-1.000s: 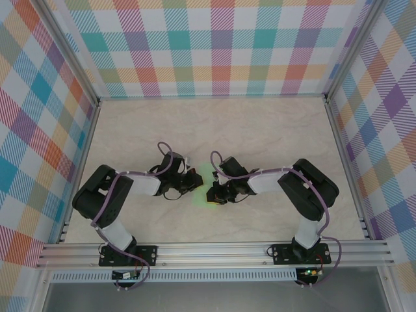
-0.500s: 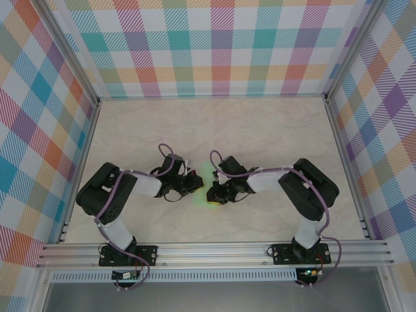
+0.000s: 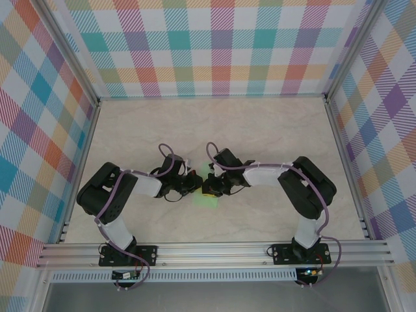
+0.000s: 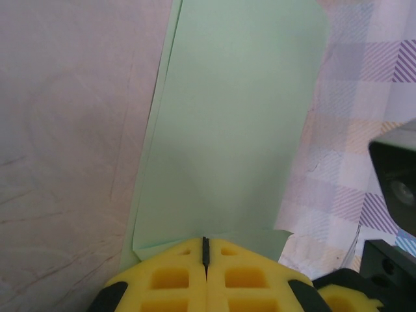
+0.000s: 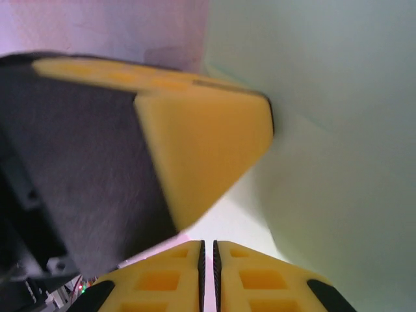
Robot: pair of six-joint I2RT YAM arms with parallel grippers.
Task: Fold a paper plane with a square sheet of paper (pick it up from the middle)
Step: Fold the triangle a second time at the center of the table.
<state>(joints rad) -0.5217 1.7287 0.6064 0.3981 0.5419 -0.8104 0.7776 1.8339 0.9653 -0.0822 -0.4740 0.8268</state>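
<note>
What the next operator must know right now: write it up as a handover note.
Left tool: shut, pinching the near edge of the square sheet of paper.
Right tool: fingers slightly apart, not pinching the sheet, right beside the other arm's yellow finger.
Paper: mid-table, between the two arms, doubled over; a second layer shows along one edge.
Done: sheet gripped, one fold seems to be in.
Left: no dart shape yet, so the remaining folds and the centre crease.

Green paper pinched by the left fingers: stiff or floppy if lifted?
Likely floppy: the paper is thin, and its far corner looks curled. Probably very light, since the left fingers pinch just its near edge. The doubled layer along one side may stiffen it slightly.
</note>
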